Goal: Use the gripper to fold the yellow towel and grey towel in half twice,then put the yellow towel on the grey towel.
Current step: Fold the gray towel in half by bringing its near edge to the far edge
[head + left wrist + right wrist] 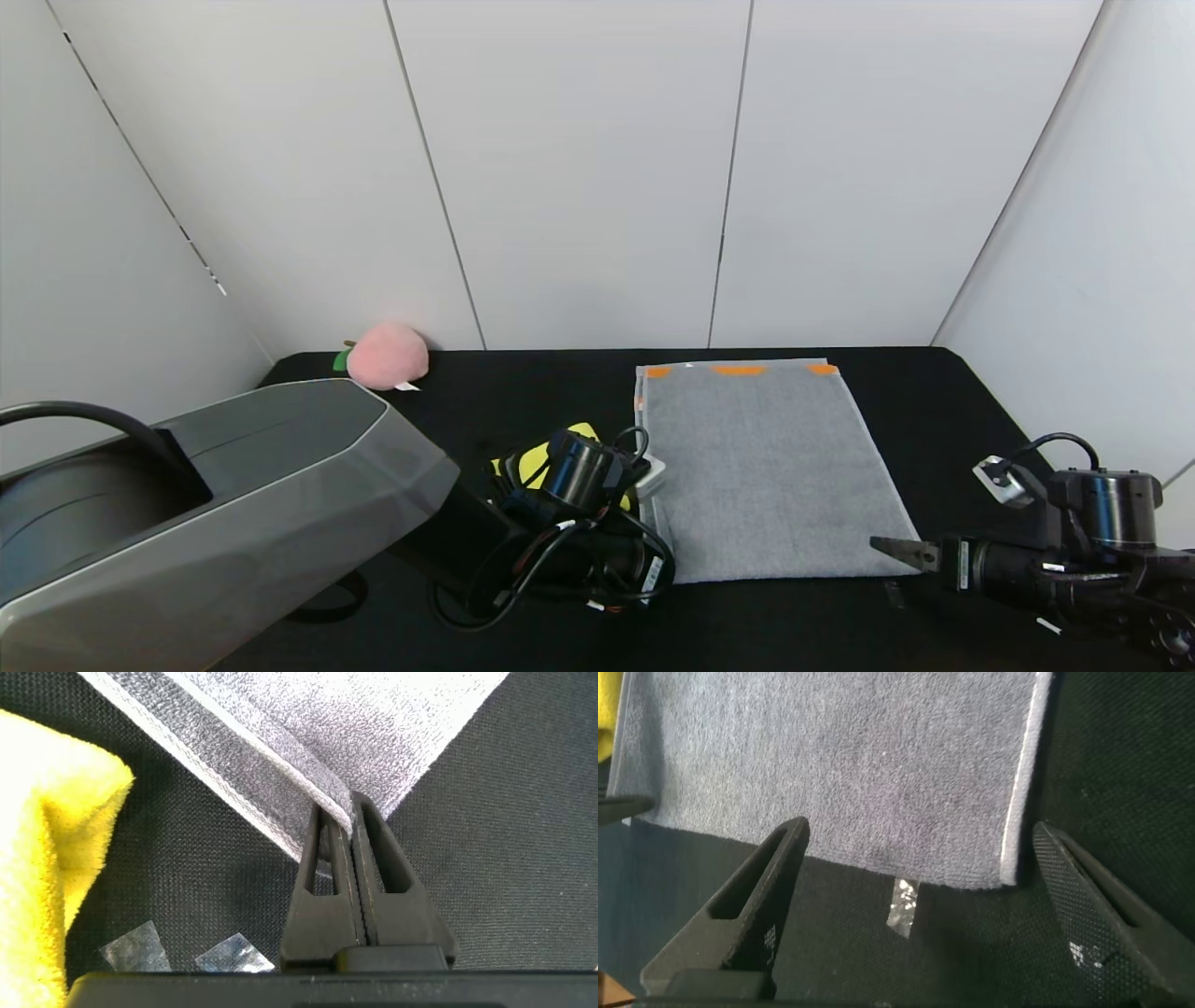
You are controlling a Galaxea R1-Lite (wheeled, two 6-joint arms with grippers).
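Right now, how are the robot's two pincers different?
The left pincer is shut on the grey towel's near left corner; the right pincer is wide open, holding nothing. The left one touches the towel; the right one waits off its near right corner. Both are black and low over the table.

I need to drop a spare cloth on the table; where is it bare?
Bare black table lies between the peach toy and the grey towel. It is crowded where the left gripper pinches that towel's edge beside the yellow towel.
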